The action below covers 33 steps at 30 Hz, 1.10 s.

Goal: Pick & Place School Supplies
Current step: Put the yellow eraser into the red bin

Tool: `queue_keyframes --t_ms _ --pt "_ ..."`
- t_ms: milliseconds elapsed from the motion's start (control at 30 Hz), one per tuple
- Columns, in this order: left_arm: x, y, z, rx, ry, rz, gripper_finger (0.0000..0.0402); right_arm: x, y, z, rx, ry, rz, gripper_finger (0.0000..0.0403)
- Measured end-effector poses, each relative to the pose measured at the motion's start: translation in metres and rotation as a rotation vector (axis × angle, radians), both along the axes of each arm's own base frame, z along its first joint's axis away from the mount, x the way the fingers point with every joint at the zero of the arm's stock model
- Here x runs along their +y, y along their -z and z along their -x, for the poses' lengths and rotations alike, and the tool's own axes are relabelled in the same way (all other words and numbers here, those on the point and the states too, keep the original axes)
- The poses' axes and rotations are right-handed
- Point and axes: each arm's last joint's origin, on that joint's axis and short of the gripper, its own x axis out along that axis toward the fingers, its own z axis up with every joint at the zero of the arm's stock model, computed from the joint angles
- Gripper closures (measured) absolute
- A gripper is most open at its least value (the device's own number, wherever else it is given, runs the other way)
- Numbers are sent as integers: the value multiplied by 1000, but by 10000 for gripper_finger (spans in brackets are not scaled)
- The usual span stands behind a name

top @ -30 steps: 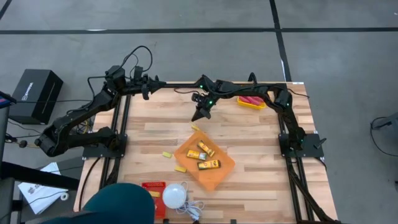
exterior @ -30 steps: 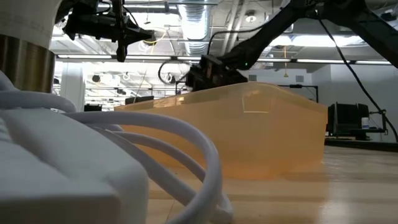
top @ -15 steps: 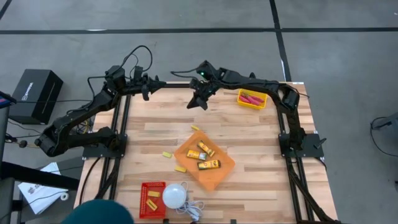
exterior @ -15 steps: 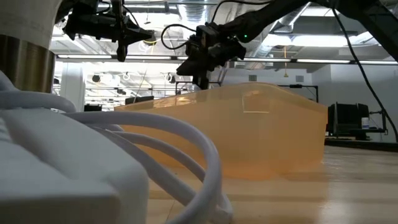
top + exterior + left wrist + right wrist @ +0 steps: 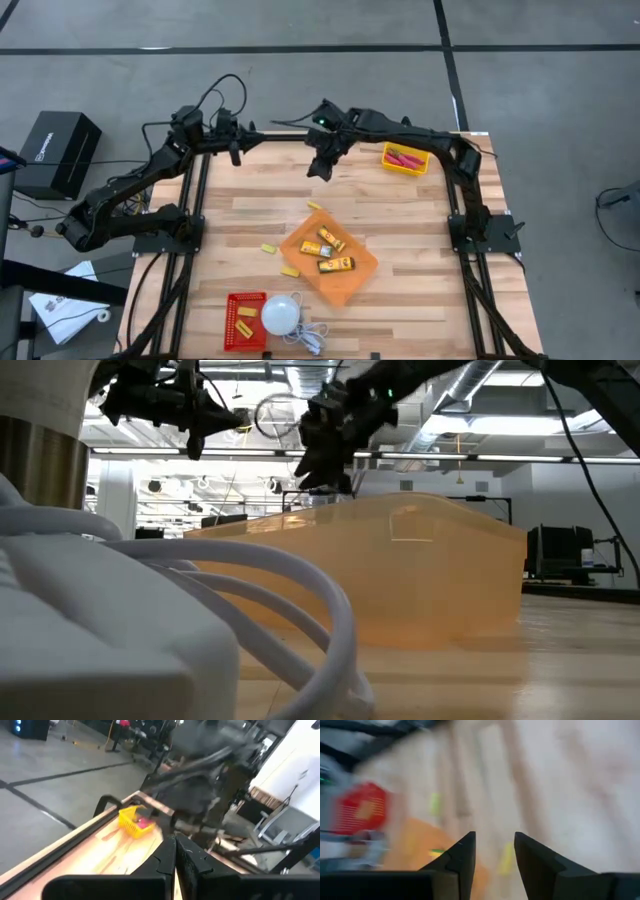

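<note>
From above, we see the right gripper (image 5: 322,170) hanging over the far middle of the wooden table (image 5: 400,215), its fingers (image 5: 462,857) spread apart with nothing between them. The left gripper (image 5: 236,155) waits at the far left corner, its fingers (image 5: 167,857) pressed together and empty.

Three orange-yellow packets (image 5: 331,252) lie in the orange tray (image 5: 355,280) near the table's middle. One small yellow block (image 5: 314,206) rests just beyond the tray's far corner, and two more (image 5: 268,249) lie on bare wood just left of the tray. A few pink stick-shaped items (image 5: 403,158) sit in the yellow bin (image 5: 404,169) at the far right, beside the right arm.

At the near edge we find a red bin (image 5: 232,318) holding yellow blocks, with a white dome (image 5: 281,315) touching its right side and a cord (image 5: 310,335) trailing off. At table height, that cord (image 5: 300,595) and the tray's wall (image 5: 430,575) block most of the table from us.
</note>
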Motion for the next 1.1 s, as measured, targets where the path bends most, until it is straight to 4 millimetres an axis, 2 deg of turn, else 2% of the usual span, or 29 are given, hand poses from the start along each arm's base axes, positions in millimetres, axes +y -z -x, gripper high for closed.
queue_keyframes --t_ms 100,200,367,433,633,900,1033,1100 --pt "0 5 1 45 5 -14 402 9 -10 -2 84 36 119 276" --pt "0 7 1 70 4 -36 402 11 -6 -1 140 97 93 274" --pt "3 8 4 99 -31 -75 402 20 27 -7 298 144 30 273" --pt "6 10 7 116 -53 -84 402 27 39 -19 286 135 19 273" --pt "14 18 20 179 -108 -52 402 45 64 -31 344 104 -55 273" --pt "18 24 29 243 -126 -75 400 32 64 -31 317 148 -28 273" --pt "18 25 30 259 -127 -66 396 26 81 -33 353 166 -63 273" --pt "18 26 30 259 -126 -66 395 26 88 -41 315 159 -72 273"
